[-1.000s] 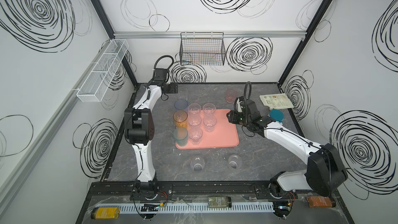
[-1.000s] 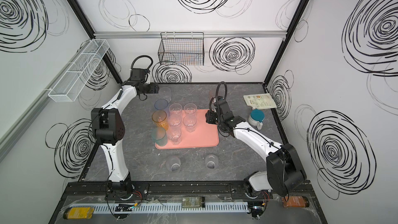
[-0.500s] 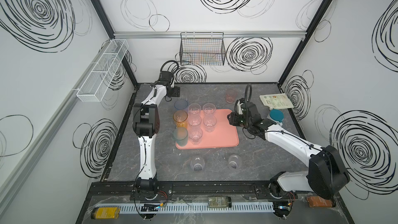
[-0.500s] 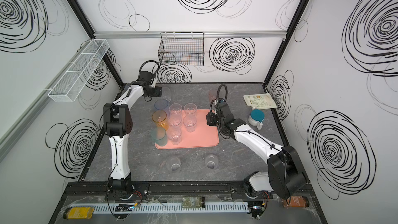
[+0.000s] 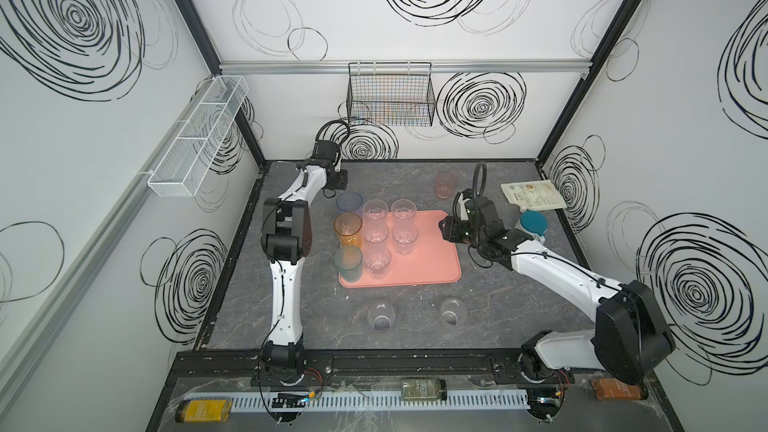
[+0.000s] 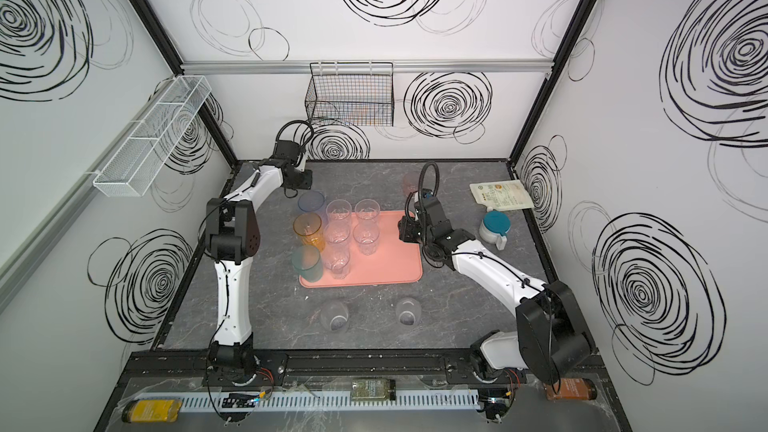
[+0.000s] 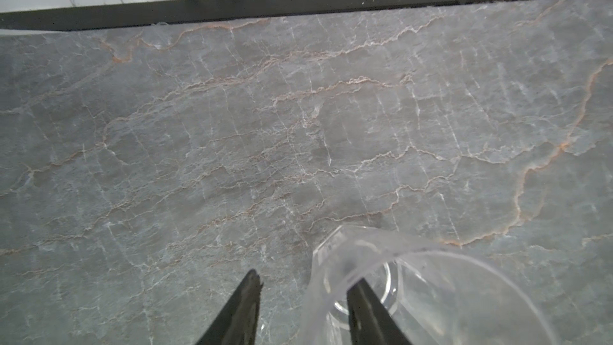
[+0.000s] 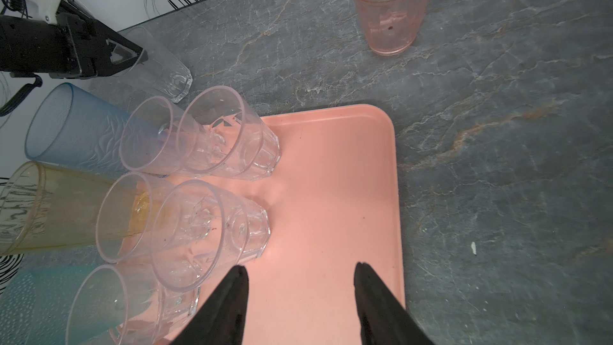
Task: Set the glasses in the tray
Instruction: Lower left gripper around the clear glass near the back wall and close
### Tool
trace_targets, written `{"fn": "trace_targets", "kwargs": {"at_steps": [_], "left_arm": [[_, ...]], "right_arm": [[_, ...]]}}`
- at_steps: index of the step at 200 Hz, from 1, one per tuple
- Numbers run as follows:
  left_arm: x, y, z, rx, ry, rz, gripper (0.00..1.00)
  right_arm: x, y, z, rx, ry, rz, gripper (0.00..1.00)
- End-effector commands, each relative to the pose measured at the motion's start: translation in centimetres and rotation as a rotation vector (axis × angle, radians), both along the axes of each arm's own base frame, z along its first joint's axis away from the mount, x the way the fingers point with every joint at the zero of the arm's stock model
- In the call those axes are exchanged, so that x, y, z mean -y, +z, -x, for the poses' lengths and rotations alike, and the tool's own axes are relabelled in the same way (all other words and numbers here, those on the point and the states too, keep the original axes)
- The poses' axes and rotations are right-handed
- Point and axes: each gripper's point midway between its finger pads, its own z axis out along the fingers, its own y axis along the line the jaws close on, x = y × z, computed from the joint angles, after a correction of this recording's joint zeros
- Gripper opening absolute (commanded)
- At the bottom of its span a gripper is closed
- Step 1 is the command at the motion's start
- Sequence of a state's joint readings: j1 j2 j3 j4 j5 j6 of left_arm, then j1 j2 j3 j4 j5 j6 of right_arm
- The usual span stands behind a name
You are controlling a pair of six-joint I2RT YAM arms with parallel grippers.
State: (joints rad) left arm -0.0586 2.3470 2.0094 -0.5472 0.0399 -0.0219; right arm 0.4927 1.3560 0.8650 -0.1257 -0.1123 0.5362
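Observation:
The salmon-pink tray (image 5: pixel 428 259) (image 6: pixel 390 259) (image 8: pixel 331 177) holds several clear glasses on its left half, with an amber glass (image 5: pixel 348 226) and a teal glass (image 5: pixel 348 259) along its left edge. A blue glass (image 5: pixel 349 201) stands at its back left corner. My left gripper (image 7: pixel 306 288) (image 5: pixel 337 184) is behind the blue one. Its jaws straddle the wall of a clear glass (image 7: pixel 431 293) (image 8: pixel 162 71), one finger inside, the outer one apart from the wall. My right gripper (image 8: pixel 300 270) (image 5: pixel 446 228) is open and empty over the tray's right side.
A pink glass (image 5: pixel 445 184) (image 8: pixel 391 11) stands behind the tray. Two clear glasses (image 5: pixel 380 315) (image 5: pixel 453 311) sit in front of it. A printed pouch (image 5: pixel 532 195) and a teal-lidded jar (image 5: pixel 532 224) are at the right. A black wire basket (image 5: pixel 390 95) hangs on the back wall.
My left gripper has come down to the clear glass, and its jaws have narrowed around the glass wall. The right gripper has hardly moved.

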Motion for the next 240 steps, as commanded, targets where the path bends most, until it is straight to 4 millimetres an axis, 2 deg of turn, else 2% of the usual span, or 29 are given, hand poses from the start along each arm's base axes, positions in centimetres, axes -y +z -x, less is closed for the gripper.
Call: {"fn": "trace_targets", "kwargs": {"at_steps": [1, 42, 66, 148, 198, 221, 225, 240], "left_arm": [[-1.1, 1.4, -0.5, 0.043, 0.021, -0.004, 0.41], [-2.9, 1.0, 0.2, 0.024, 0.047, -0.042, 0.3], [-3.9, 1.5, 0.3, 0.031, 0.062, -0.066, 0.25], [-6.6, 2.0, 1.4, 0.032, 0.112, -0.097, 0.16], [-7.2, 2.9, 2.2, 0.046, 0.14, -0.077, 0.05], [-7.1, 3.7, 2.4, 0.066, 0.146, -0.06, 0.04], [-7.1, 3.7, 2.5, 0.066, 0.146, -0.058, 0.0], [-7.0, 3.9, 2.7, 0.069, 0.148, -0.053, 0.0]], "right_arm": [[0.1, 0.9, -0.1, 0.036, -0.002, 0.005, 0.56], [0.1, 0.8, -0.1, 0.036, -0.004, 0.008, 0.56], [0.0, 1.0, -0.2, 0.035, -0.001, 0.003, 0.56], [-0.2, 1.0, -0.1, 0.033, 0.007, -0.002, 0.56], [-0.5, 0.9, -0.1, 0.023, 0.016, -0.006, 0.56], [-0.7, 0.9, -0.2, 0.013, 0.018, -0.011, 0.56], [-0.8, 0.9, -0.3, 0.011, 0.018, -0.013, 0.56], [-1.0, 0.9, -0.3, 0.001, 0.024, -0.018, 0.56]]}}
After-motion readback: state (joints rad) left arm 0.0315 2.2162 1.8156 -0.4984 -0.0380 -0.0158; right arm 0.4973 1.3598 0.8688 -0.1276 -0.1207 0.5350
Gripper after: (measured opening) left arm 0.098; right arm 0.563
